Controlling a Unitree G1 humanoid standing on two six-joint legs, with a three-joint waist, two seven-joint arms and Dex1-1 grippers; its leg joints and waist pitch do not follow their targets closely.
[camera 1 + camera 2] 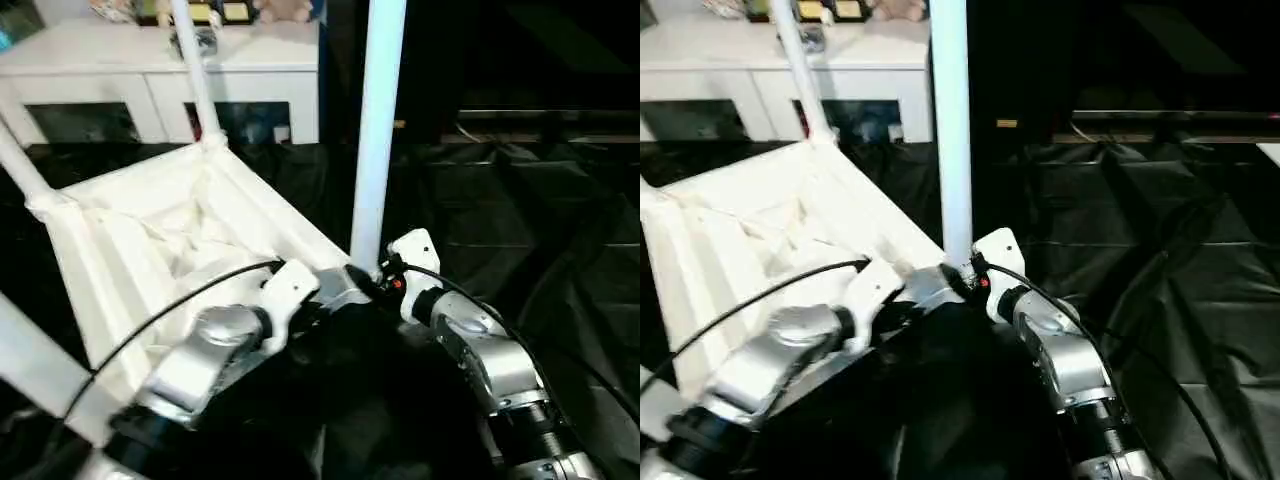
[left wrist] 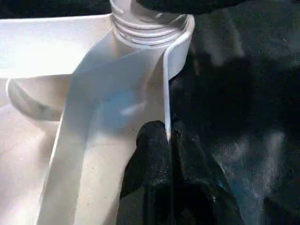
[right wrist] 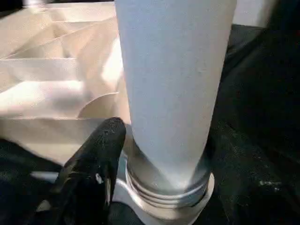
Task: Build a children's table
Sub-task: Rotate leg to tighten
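Tabletop [image 1: 130, 215] lies upside down on a black cloth [image 1: 520, 220], ribbed underside facing up. Taken as landmark.

Near-corner leg [image 1: 378, 130] stands upright in the tabletop's corner socket [image 3: 161, 199] closest to the robot; screw threads show at its base where it meets the socket rim. A second leg [image 1: 195, 65] rises from the far corner, toward a white cabinet [image 1: 160, 70] behind the tabletop. A third leg [image 1: 20, 165] rises from the far left corner, and a fourth leg [image 1: 35, 375] slants across the near left corner.

Left gripper [image 2: 169, 140]: fingers pinched together on the thin upright edge wall of the tabletop, just beside the near-corner socket. The wall passes between the two black fingertips [image 2: 152, 140].

Right gripper [image 3: 112, 136]: at the base of the near-corner leg, one black finger lying against the leg's side just above the socket. The fingers are open and do not grip the leg.

Both silver forearms converge on that near corner of the tabletop, left forearm [image 1: 205, 355] crossing over its near edge.
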